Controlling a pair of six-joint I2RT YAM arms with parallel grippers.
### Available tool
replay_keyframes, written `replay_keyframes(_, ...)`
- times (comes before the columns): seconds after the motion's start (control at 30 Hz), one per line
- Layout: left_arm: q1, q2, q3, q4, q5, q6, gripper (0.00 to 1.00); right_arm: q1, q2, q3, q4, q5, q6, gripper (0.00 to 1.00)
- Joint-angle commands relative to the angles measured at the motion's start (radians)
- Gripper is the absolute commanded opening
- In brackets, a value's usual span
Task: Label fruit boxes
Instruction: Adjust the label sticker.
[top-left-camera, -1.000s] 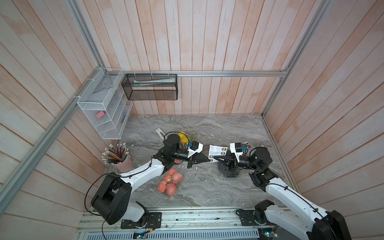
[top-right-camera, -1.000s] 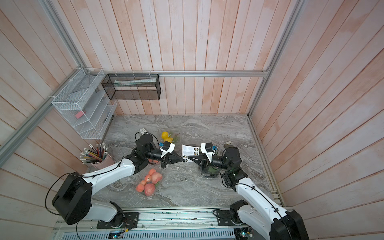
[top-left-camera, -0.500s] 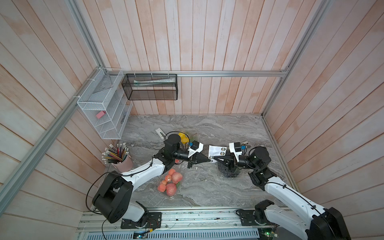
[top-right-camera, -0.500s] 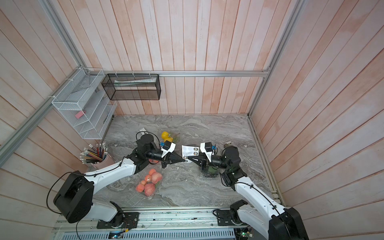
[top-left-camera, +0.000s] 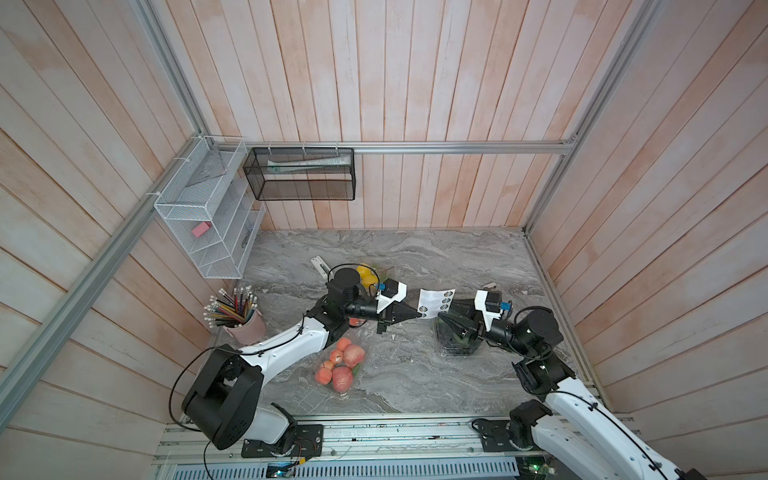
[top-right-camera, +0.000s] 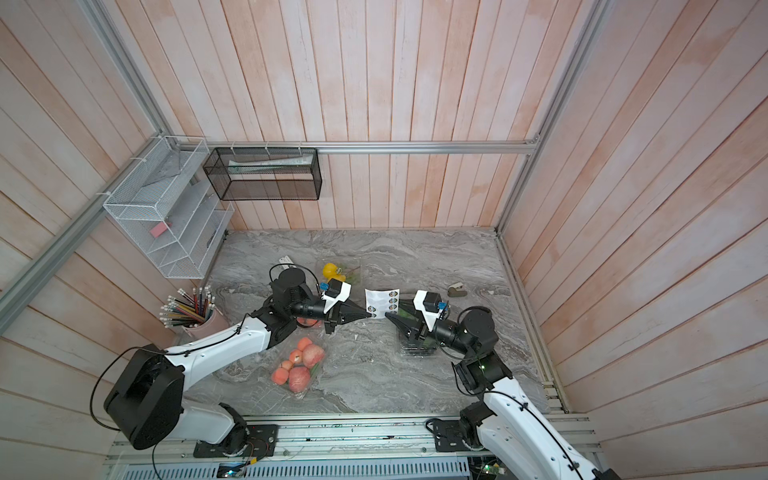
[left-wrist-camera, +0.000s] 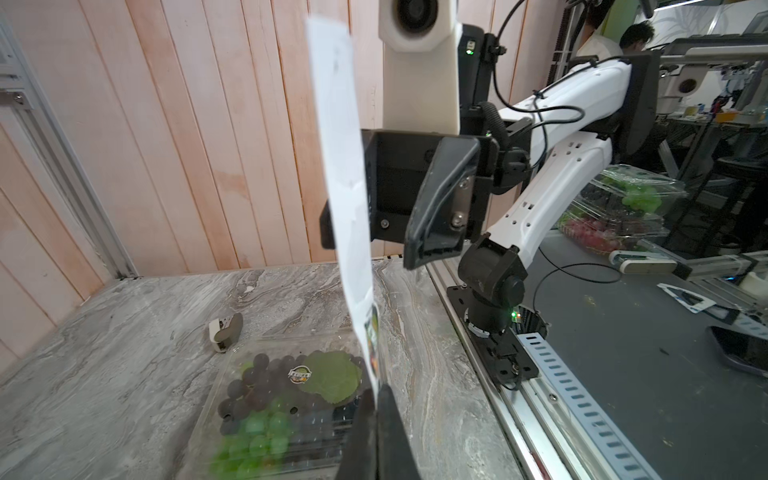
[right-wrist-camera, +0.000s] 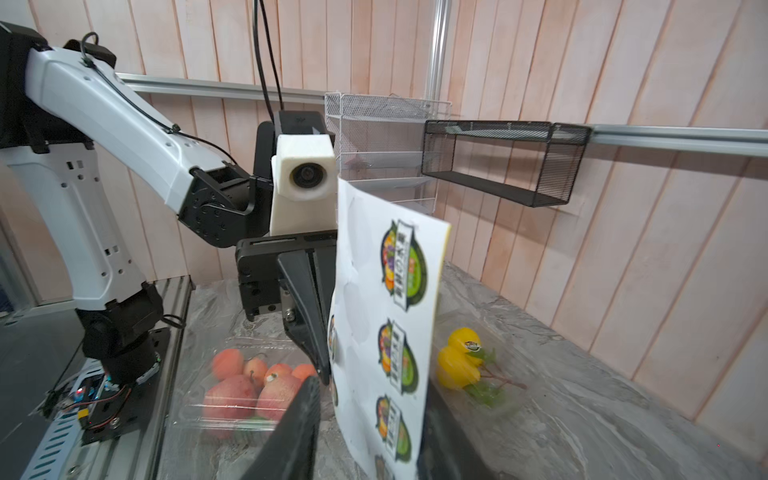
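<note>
Left claw (top-left-camera: 419, 315) is clamped shut on one edge of the sticker sheet (top-left-camera: 436, 300). The sheet stands up off the desk (top-left-camera: 415, 374) between my two claws. Right claw (top-left-camera: 441, 319) is part open, one finger either side of the sheet's opposite edge. I cannot tell whether a pad touches the paper.

The grape box (top-left-camera: 457, 338) lies on the desk directly below the right claw, apart from it, with a round label on its lid. My wrist hides much of it, so its long axis is unclear. The yellow-fruit box (top-left-camera: 368, 274) sits behind my left wrist. The apple box (top-left-camera: 340, 368) lies in front of my left forearm, its long axis running roughly front to back. Red fruit (top-left-camera: 353, 322) shows under the left wrist, but I can't make out its box.

The pencil cup (top-left-camera: 241, 318) is at the desk's left edge. A small clip-like thing (top-left-camera: 490, 286) lies behind the right claw.
</note>
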Motion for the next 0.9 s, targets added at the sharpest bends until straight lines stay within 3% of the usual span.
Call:
replay_keyframes(0.0,-0.004,-0.024,-0.016,0.037,-0.064,0.019,0.01,-0.005,-0.063,-0.022,-0.076,0.075,-0.021,0.38)
replay_keyframes(0.27,-0.006,-0.026,-0.032,0.096,-0.187,0.015,0.01,-0.002,-0.064,-0.043,-0.044,-0.012,0.031,0.34)
replay_keyframes(0.57,-0.006,-0.032,-0.043,0.123,-0.223,0.008,0.01,-0.003,-0.174,-0.061,-0.127,0.416,-0.011,0.37)
replay_keyframes(0.6,-0.007,-0.030,-0.043,0.124,-0.221,0.007,0.01,-0.004,-0.185,-0.067,-0.123,0.419,-0.023,0.37)
replay_keyframes(0.7,-0.006,-0.026,-0.044,0.129,-0.221,0.001,0.01,-0.002,-0.186,-0.082,-0.063,0.319,-0.035,0.37)
replay_keyframes(0.87,-0.007,-0.020,-0.037,0.117,-0.223,0.014,0.01,0.000,-0.062,-0.051,0.010,0.097,-0.020,0.35)
